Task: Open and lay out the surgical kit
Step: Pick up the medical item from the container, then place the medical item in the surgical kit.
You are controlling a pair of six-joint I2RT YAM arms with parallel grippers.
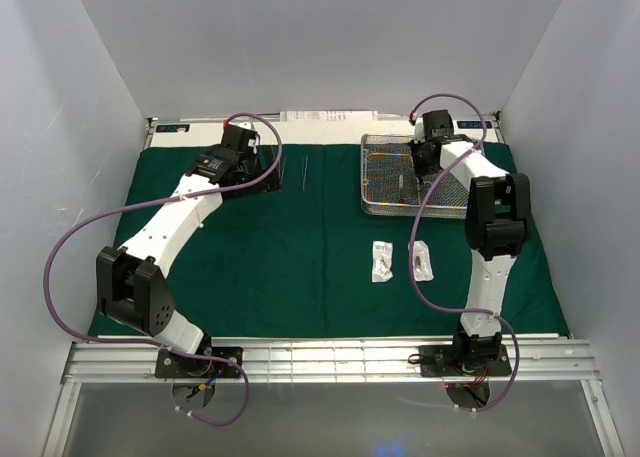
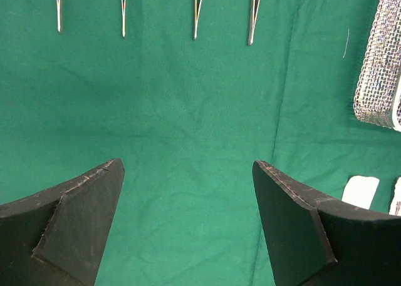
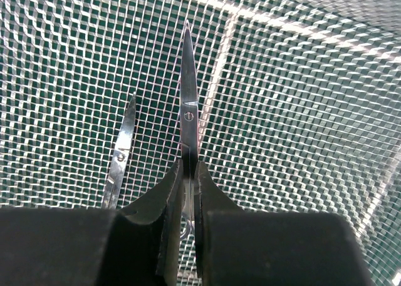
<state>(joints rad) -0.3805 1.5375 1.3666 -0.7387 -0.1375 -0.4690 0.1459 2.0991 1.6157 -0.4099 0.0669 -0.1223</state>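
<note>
1. Right gripper (image 3: 188,170) is pressed together on a pair of scissors (image 3: 188,92), pinching it just behind the pivot screw, blades pointing away. A grip so near the pivot probably keeps the blades closed and stops the tool swinging as it leaves the tray (image 3: 313,111).
2. Beside the held pair, a second pair of scissors (image 3: 121,151) lies on the tray's mesh floor, likely the next to go.
3. Left gripper (image 2: 188,167) hangs spread wide and holds nothing, over bare green cloth (image 2: 188,98) well to the left of the tray. It seems to be waiting there.
4. Four slim tool tips (image 2: 195,10) lie in a spaced row on the cloth left of the tray, presumably so each can be picked up singly.
5. Two small packets (image 1: 382,260) sit side by side on the cloth, near the tray's front edge.
6. The fingers hide the held scissors' handles, and I cannot tell whether the blades rest on the mesh. The four tools are cut off, so their kinds are unclear. From above, the right arm (image 1: 490,212) covers part of the tray.
</note>
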